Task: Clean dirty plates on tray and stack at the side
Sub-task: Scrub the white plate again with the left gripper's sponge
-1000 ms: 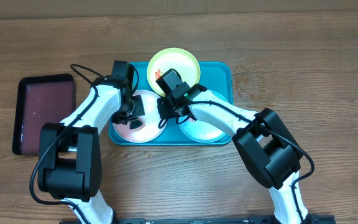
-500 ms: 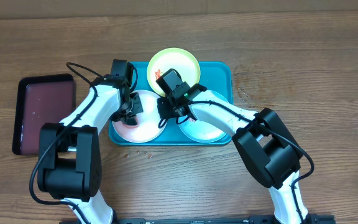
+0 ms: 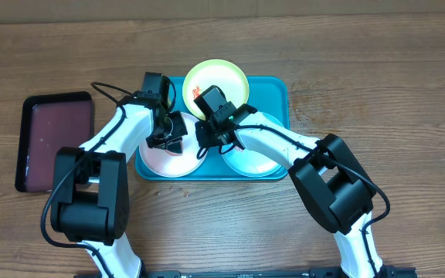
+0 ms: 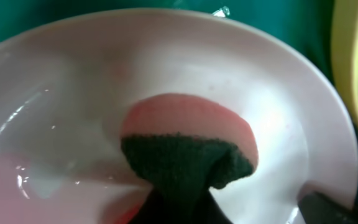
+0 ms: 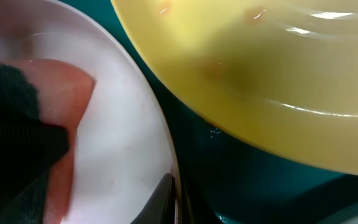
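Note:
The white plate [image 3: 157, 158] lies at the left of the turquoise tray [image 3: 273, 89]. My left gripper [image 3: 170, 133] is shut on a pink sponge with a dark green scouring side [image 4: 185, 137] and presses it onto the white plate [image 4: 278, 87]. My right gripper [image 3: 205, 139] is shut on the white plate's right rim [image 5: 123, 137], with one finger inside and one outside [image 5: 174, 196]. The pale yellow-green plate [image 3: 222, 76] rests on the tray's far rim and bears a red smear. The mint-blue plate [image 3: 257, 158] lies at the tray's right, partly under my right arm.
A smaller dark maroon tray [image 3: 56, 139] with a black rim stands on the wooden table to the left. Small crumbs lie on the table just in front of the turquoise tray. The yellow-green plate [image 5: 260, 74] lies just beyond my right gripper's fingers.
My left gripper has moved the sponge to the right and slightly away across the white plate. My right gripper has kept its hold on the rim.

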`<state>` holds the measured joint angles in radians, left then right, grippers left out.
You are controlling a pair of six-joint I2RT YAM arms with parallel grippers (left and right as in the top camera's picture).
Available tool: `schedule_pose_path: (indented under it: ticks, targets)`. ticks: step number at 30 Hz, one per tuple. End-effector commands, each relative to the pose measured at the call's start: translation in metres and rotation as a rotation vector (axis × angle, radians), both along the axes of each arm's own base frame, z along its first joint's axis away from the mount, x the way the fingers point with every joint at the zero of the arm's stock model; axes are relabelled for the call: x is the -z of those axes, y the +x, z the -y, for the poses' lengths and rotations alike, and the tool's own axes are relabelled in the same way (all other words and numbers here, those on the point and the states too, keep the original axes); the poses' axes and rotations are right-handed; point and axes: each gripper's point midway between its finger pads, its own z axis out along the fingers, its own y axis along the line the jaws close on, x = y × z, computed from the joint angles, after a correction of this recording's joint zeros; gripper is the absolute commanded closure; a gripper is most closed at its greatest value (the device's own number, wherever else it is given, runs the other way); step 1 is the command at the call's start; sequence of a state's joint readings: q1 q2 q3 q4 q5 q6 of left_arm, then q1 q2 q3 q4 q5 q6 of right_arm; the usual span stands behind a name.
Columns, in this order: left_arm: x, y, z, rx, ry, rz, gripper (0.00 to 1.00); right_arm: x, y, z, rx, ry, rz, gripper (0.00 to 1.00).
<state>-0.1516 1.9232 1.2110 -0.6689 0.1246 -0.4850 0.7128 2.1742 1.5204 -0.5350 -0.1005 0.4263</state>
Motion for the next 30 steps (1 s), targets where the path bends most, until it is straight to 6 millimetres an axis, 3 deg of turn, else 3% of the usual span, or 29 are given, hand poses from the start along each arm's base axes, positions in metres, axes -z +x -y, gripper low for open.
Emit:
schedule_pose_path:
  ticks: [1,11,19,23,27,30]
  targets:
    - [0.022,-0.015,-0.020,-0.001,0.113,-0.082,0.96,0.024,-0.008,0.005,-0.003,-0.036,-0.051,0.95]
    - [0.010,-0.023,-0.081,-0.046,0.430,-0.116,0.96,0.024,-0.008,0.005,-0.003,-0.036,-0.051,0.95]
    - [-0.004,-0.014,-0.088,-0.029,0.470,-0.103,0.96,0.024,-0.008,0.005,-0.003,-0.036,-0.051,0.95]
    - [-0.008,-0.004,-0.074,-0.026,0.396,-0.080,0.96,0.024,-0.008,0.005,-0.003,-0.035,-0.050,0.95]
    - [-0.001,0.005,-0.025,0.005,0.117,-0.049,0.96,0.024,-0.007,0.004,-0.003,-0.032,-0.046,0.95]
    - [-0.002,0.015,0.000,0.055,-0.017,0.003,0.96,0.024,-0.007,0.004,-0.003,-0.031,-0.046,0.95]
